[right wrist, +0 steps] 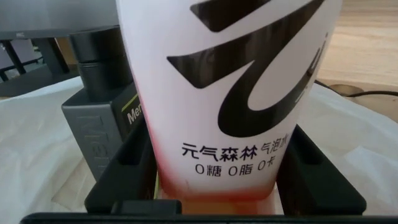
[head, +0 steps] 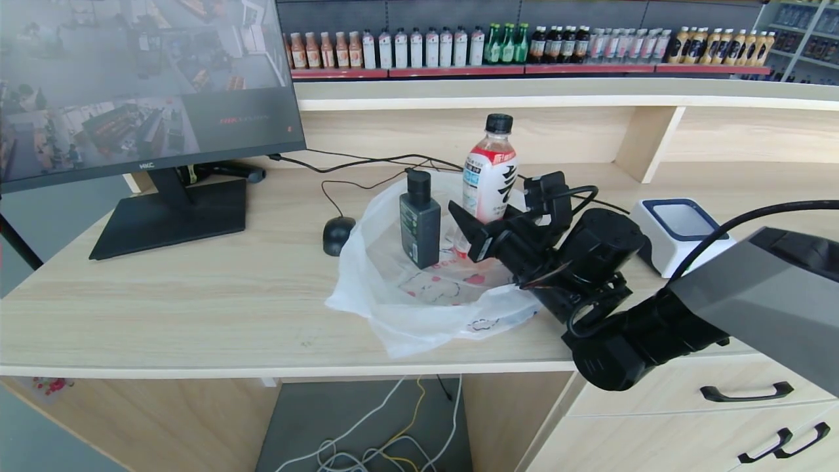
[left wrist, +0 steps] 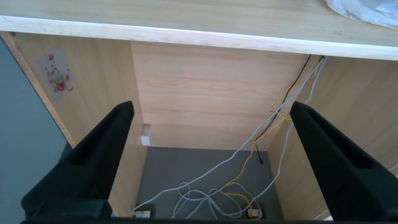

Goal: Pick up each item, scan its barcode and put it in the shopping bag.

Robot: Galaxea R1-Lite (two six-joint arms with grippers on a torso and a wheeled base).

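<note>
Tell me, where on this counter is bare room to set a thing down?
Widest free patch: the front-left counter, between the monitor stand, the mouse, the shopping bag and the front edge. A smaller one lies behind the scanner. Crowded: the bag, with the dark bottle, the drink bottle and the right gripper around it.

My pincer (right wrist: pixel 224 183) around a drink bottle

A drink bottle (right wrist: pixel 230 93) stands upright between my two black fingers (right wrist: pixel 124 177), which sit against its sides low down. Its label is white with bold black strokes and small print, and a band of pink liquid shows below the label. Just beside it, a little farther from me, stands a dark bottle (right wrist: pixel 102 124), squarish and grey with a black cap. Both rest on a crinkled white plastic bag (right wrist: pixel 348 118). Beyond the bag lies the pale wooden surface (right wrist: pixel 367 43), with a thin black cable (right wrist: pixel 367 93) running across it.
</note>
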